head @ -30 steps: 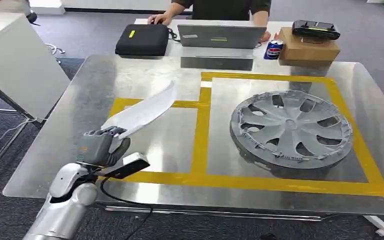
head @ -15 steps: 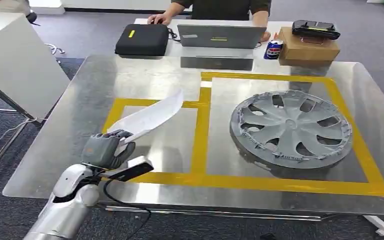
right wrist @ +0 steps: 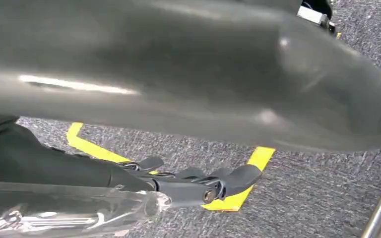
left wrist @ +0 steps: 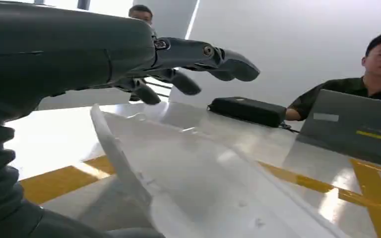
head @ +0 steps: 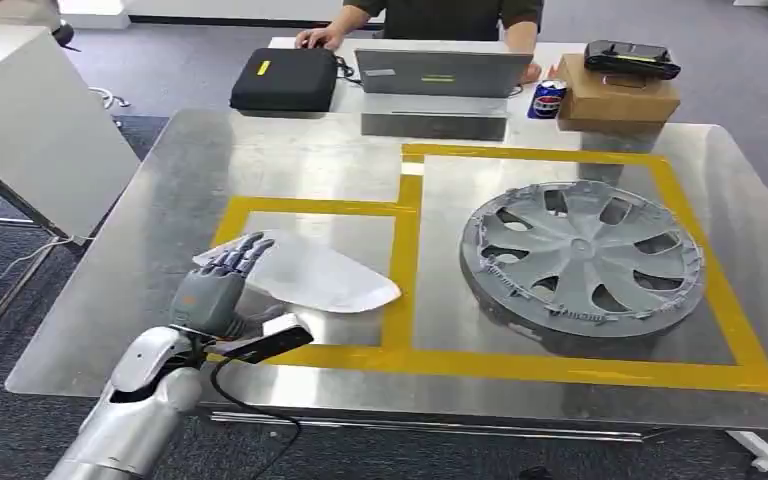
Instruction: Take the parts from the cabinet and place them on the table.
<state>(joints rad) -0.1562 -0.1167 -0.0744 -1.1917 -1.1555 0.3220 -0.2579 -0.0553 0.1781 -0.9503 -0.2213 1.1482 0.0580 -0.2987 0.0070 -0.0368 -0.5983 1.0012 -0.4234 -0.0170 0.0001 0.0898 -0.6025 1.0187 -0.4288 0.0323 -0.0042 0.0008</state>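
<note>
We are seeing the white curved part (head: 315,275) coming down tilted onto the metal tabletop (head: 260,160), over the left rectangle of yellow tape (head: 400,260). Our left hand (head: 215,290) is resting just beside its near end with the fingers (left wrist: 228,62) stretched out and apart, gripping nothing; in the left wrist view they are reaching above the part's edge. The grey wheel cover (head: 582,258) is lying in the right taped rectangle, well apart from the part. Our right hand (right wrist: 188,186) is hanging over the carpet floor (right wrist: 302,198), and we cannot tell if it is holding something.
</note>
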